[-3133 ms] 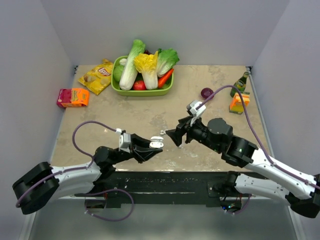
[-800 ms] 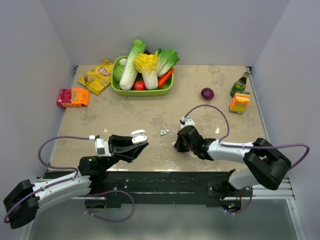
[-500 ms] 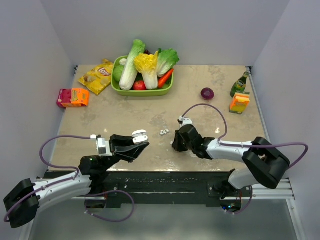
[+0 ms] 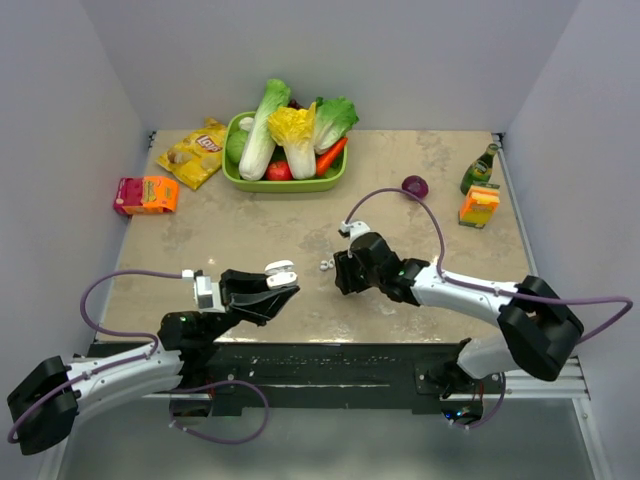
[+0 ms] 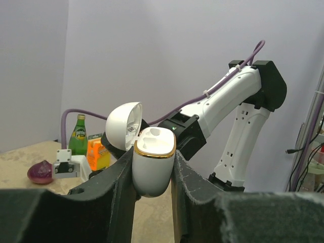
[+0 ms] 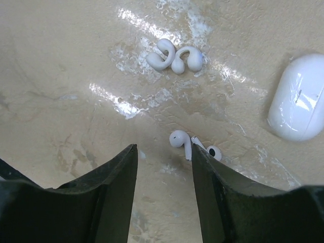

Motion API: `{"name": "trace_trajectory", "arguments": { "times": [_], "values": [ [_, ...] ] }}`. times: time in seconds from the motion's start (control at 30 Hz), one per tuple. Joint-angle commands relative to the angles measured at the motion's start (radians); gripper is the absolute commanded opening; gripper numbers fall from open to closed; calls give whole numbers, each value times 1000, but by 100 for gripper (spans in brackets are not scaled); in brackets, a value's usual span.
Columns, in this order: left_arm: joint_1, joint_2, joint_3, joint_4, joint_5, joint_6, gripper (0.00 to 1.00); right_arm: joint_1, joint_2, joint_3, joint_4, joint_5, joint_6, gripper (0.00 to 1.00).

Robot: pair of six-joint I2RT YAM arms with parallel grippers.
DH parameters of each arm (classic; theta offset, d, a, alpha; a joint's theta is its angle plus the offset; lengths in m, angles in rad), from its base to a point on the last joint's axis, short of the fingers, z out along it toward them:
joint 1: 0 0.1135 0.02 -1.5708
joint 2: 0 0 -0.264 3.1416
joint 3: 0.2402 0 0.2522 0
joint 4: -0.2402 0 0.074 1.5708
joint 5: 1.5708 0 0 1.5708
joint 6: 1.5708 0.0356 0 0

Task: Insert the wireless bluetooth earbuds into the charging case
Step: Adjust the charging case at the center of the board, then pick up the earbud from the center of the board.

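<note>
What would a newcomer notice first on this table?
Probably the open white charging case pinched upright in the left tool, lid flipped back. Then the two tiny stemmed earbuds lying on the table just ahead of the open right tool, and the green bowl of vegetables at the far edge.

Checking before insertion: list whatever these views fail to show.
- Top external: the earbuds are too small to tell their pose.
- Left wrist: the lower body of the charging case is hidden by the left gripper.
- Right wrist: a white rounded object is cut off by the right edge, so its identity is unclear.
</note>
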Motion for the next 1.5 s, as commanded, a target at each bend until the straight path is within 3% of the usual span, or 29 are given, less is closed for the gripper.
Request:
{"name": "trace_trajectory", "arguments": {
  "times": [0.0, 0.87, 1.47],
  "values": [
    [-12, 7, -239, 98, -10, 20, 0, 5, 30, 78, -91, -27, -114, 50],
    [-27, 51, -243, 132, -5, 23, 0, 24, 216, 156, -87, 16, -166, 40],
    [-29, 54, -251, 141, -7, 17, 0, 25, 231, 116, -64, -5, -97, 26]
  ]
}}
